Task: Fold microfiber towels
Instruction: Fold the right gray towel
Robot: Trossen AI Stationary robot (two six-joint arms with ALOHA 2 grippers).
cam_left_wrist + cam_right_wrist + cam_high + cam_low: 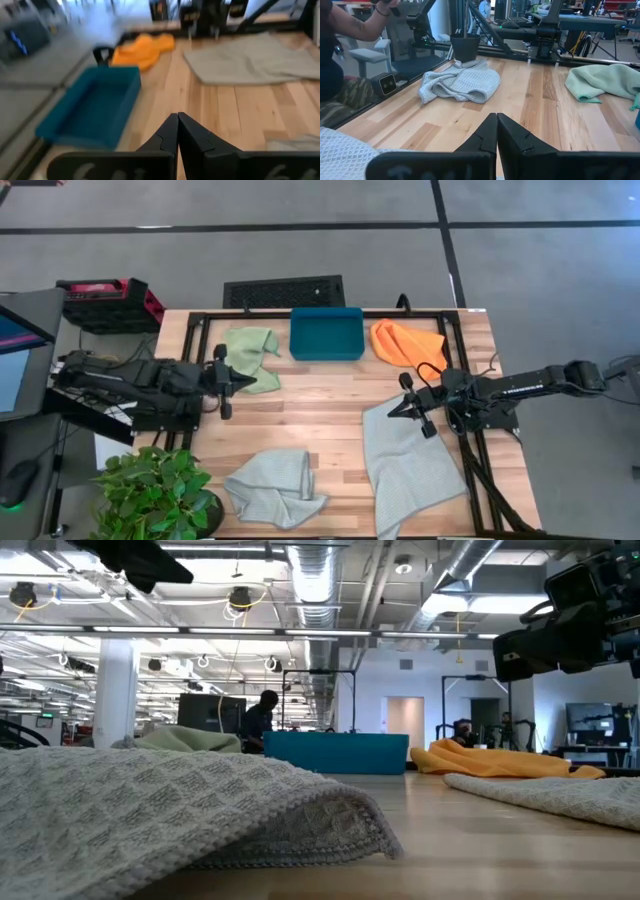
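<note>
Four towels loose on table (320, 405)
Left end effector (243, 383) clenched empty beside green towel (254, 352); right end effector (396, 411) clenched empty above grey towel (410, 470)

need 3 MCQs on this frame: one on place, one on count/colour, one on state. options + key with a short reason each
1. Where is the teal tray?
A. between the green towel and the orange towel
B. beside the plant
C. under the right gripper

2. How many towels lie on the table?
A. two
B. three
C. four

3. How are the left gripper's fingers?
A. wide open
B. shut, holding nothing
C. shut on a towel

Key:
1 A: the green towel lies on one side of it, the orange towel on the other.
2 C: those two plus the crumpled grey towel and the spread grey towel.
3 B: the left gripper has its fingertips together with nothing between them.
</note>
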